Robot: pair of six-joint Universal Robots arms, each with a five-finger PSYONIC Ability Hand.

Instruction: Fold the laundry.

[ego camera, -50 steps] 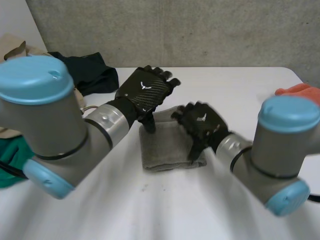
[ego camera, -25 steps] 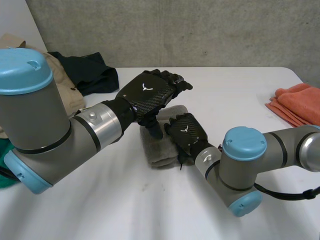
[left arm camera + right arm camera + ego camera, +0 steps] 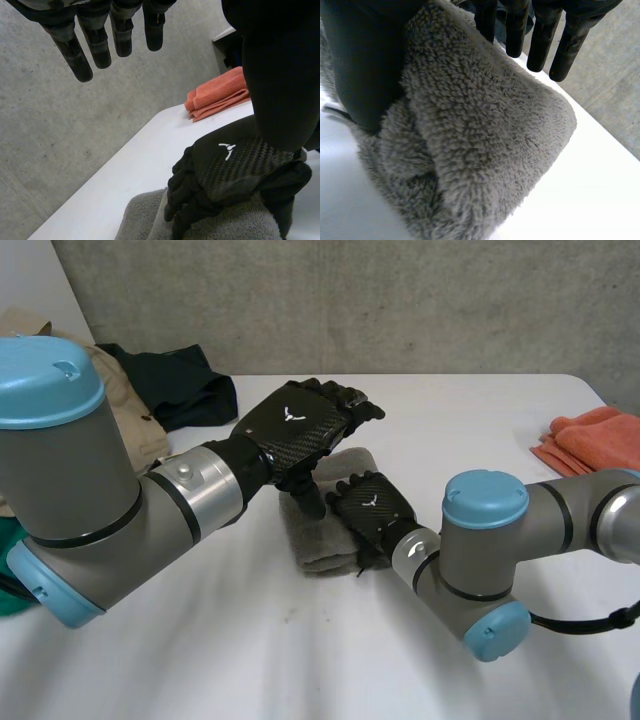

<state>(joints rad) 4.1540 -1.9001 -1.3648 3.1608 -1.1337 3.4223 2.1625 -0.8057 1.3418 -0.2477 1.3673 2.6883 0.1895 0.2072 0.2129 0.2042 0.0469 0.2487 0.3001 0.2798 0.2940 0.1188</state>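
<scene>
Pressing the grey towel [image 3: 318,540], the right hand [image 3: 372,508] lies flat; left hand [image 3: 295,425] spread open above.

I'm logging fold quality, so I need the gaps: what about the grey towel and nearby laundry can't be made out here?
Grey towel: its right side lies under the right hand in the head view; whether that hand grips or presses is unclear.
Orange cloth: cut by the head view's edge.
Green cloth: mostly behind the left arm.
</scene>
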